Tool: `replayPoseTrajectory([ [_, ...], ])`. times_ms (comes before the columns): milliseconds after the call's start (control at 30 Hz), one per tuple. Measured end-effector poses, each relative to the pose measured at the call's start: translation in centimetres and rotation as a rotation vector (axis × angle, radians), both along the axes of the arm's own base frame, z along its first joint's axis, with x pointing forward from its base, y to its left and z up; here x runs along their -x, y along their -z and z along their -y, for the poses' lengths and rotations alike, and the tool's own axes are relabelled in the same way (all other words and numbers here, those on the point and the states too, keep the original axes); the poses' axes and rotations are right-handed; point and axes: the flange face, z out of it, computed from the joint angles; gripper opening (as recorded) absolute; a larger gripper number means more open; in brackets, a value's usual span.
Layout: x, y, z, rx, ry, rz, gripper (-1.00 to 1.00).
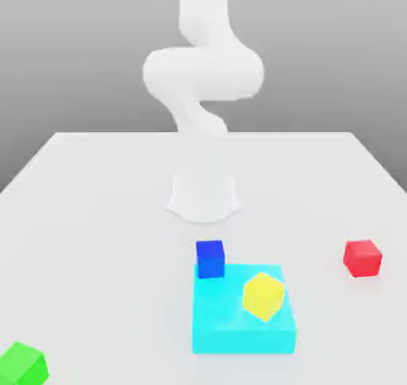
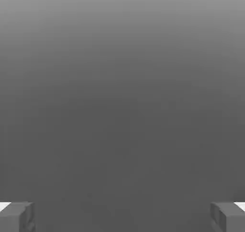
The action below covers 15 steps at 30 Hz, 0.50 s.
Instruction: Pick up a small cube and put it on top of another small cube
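Red cube (image 1: pixel 362 258) sits, in the exterior view, at four o'clock from the arm's base (image 1: pixel 203 200). In the hand view, my gripper (image 2: pixel 122 217) stands wide open, empty; I can't tell the cube's bearing from it.

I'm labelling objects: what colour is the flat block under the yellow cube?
Cyan, best seen in the exterior view.
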Motion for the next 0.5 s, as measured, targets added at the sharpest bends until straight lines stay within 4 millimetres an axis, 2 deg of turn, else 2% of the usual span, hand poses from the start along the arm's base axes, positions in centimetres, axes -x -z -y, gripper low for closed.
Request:
replayPoseTrajectory([
  [100, -2.7, 6.9, -5.5, 0.086, -0.200, -0.096, 0.00],
  [233, -3.4, 16.0, -12.7, 0.196, -0.462, -0.204, 0.00],
  [367, -1.1, 25.1, -19.3, 0.307, -0.731, -0.302, 0.00],
  [500, 3.7, 33.9, -24.4, 0.418, -1.006, -0.391, 0.00],
])
